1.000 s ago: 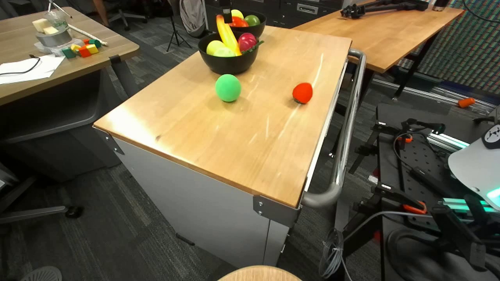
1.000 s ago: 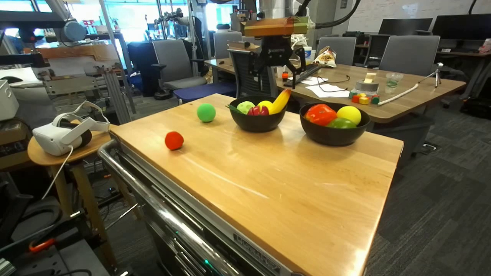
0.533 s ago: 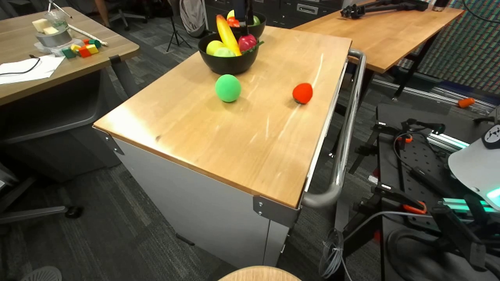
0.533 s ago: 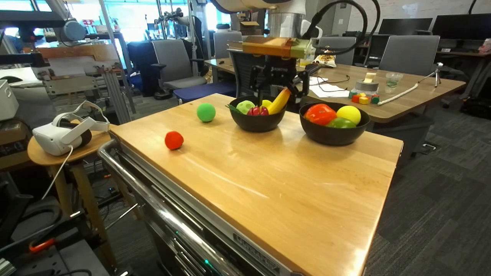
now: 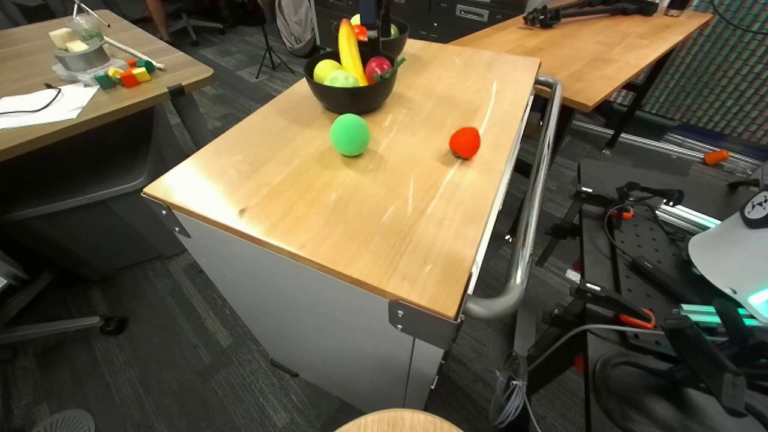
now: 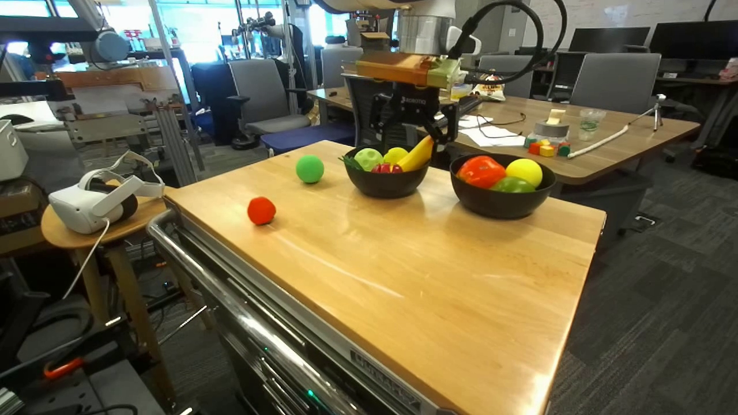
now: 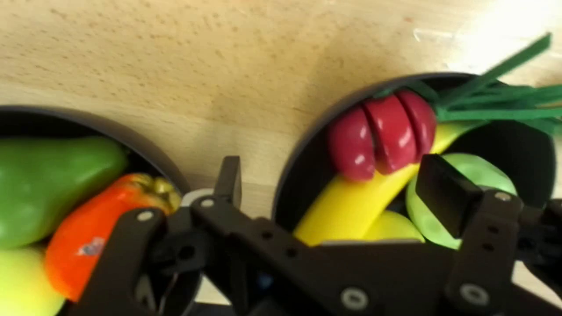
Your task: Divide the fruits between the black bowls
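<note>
- Pincer (image 7: pixel 337 184) pointed down, jaws spread wide, over a black bowl (image 6: pixel 387 187); contact with the fruit inside could not be told.
- Wrist view: one finger (image 7: pixel 231 180) hung over the desk (image 7: pixel 263 44) between the bowls, its opposite above a pale green fruit (image 7: pixel 486 171).
- Same bowl held a banana (image 6: pixel 416 157), tilted with its tip above the rim, a yellow fruit (image 6: pixel 395 155) and a red piece (image 7: pixel 388 131) with green stalks.
- Second black bowl (image 6: pixel 501 206), just beside, held an orange-red pepper-like fruit (image 6: pixel 481 172), another yellow fruit (image 6: pixel 524 172) and a green pepper-like piece (image 6: pixel 513 184).
- Green ball (image 5: pixel 350 135) lay on the desk near the first bowl; red fruit (image 5: pixel 465 143) lay near the metal rail (image 5: pixel 539 180), apart from both bowls.
</note>
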{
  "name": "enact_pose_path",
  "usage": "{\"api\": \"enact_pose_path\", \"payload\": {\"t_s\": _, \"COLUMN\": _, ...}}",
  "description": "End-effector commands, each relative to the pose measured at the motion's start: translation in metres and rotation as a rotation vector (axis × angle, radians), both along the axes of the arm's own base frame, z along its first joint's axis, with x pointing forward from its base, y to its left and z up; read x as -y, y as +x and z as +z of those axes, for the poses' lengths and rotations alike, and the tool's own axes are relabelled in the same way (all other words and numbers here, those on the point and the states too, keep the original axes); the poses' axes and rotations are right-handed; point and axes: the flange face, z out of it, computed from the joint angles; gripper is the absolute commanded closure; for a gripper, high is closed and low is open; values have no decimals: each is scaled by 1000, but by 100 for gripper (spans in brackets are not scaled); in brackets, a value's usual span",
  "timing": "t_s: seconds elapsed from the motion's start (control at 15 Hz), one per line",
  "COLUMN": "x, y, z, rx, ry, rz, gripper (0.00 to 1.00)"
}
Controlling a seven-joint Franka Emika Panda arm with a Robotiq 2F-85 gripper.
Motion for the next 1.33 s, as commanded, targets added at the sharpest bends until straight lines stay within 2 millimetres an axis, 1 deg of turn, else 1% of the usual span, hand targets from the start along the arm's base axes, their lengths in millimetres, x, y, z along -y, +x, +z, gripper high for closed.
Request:
{"api": "enact_pose_path", "payload": {"t_s": 0.0, "x": -34, "y": -30, "z": 53, "rx": 147, "ry": 72, "rz": 25, "gripper": 0}}
{"api": "enact_pose_path", "payload": {"t_s": 0.13, "x": -50, "y": -43, "z": 69, "rx": 250, "ry": 63, "rz": 42, "gripper": 0}}
{"api": "enact_pose_path", "payload": {"t_s": 0.27, "x": -63, "y": -62, "z": 80, "rx": 321, "ry": 46, "rz": 52, "gripper": 0}}
{"api": "enact_pose_path", "payload": {"t_s": 0.47, "x": -80, "y": -97, "z": 86, "rx": 403, "ry": 18, "rz": 38, "gripper": 0}}
{"api": "enact_pose_path", "payload": {"t_s": 0.73, "x": -98, "y": -153, "z": 77, "rx": 477, "ry": 27, "rz": 5, "gripper": 0}}
{"api": "enact_pose_path", "payload": {"t_s": 0.8, "x": -101, "y": -172, "z": 71, "rx": 460, "ry": 27, "rz": 6, "gripper": 0}}
{"api": "enact_pose_path", "payload": {"t_s": 0.87, "x": -103, "y": -194, "z": 60, "rx": 402, "ry": 40, "rz": 54, "gripper": 0}}
{"api": "enact_pose_path", "payload": {"t_s": 0.93, "x": -100, "y": -149, "z": 62, "rx": 407, "ry": 14, "rz": 36, "gripper": 0}}
{"api": "enact_pose_path", "payload": {"t_s": 1.07, "x": -103, "y": -177, "z": 53, "rx": 383, "ry": 18, "rz": 44, "gripper": 0}}
{"api": "enact_pose_path", "payload": {"t_s": 1.13, "x": -103, "y": -185, "z": 52, "rx": 381, "ry": 18, "rz": 44, "gripper": 0}}
{"api": "enact_pose_path", "payload": {"t_s": 1.2, "x": -103, "y": -188, "z": 53, "rx": 383, "ry": 18, "rz": 45, "gripper": 0}}
{"api": "enact_pose_path", "payload": {"t_s": 1.27, "x": -108, "y": -180, "z": 47, "rx": 360, "ry": 23, "rz": 57, "gripper": 0}}
